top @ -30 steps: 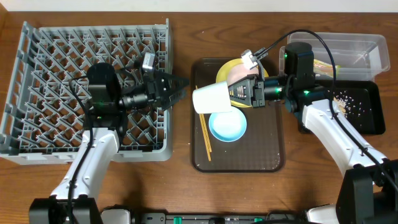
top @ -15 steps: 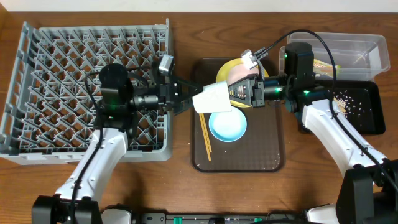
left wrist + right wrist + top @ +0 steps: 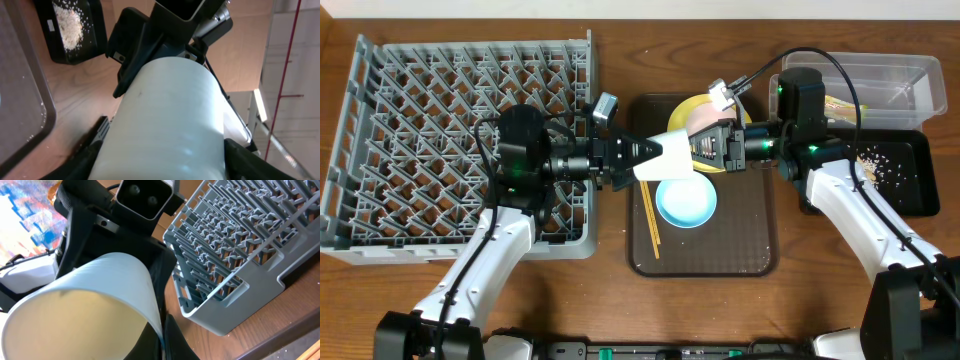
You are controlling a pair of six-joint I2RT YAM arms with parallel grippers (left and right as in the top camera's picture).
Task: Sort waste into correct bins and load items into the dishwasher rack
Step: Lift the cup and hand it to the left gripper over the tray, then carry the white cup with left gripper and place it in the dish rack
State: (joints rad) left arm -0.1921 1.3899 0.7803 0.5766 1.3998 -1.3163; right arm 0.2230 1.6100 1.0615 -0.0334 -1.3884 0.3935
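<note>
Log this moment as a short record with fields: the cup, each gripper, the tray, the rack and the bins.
cup: white cup, held on its side above the brown tray
right gripper: shut on the white cup
left gripper: fingers on either side of the white cup; grip unclear
on tray: blue bowl, yellow plate, yellow sticks
rack: grey dishwasher rack, left of the tray
bins: clear bin and black bin holding white crumbs, right of the tray

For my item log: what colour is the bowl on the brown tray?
Light blue; the bowl shows best in the overhead view.
</note>
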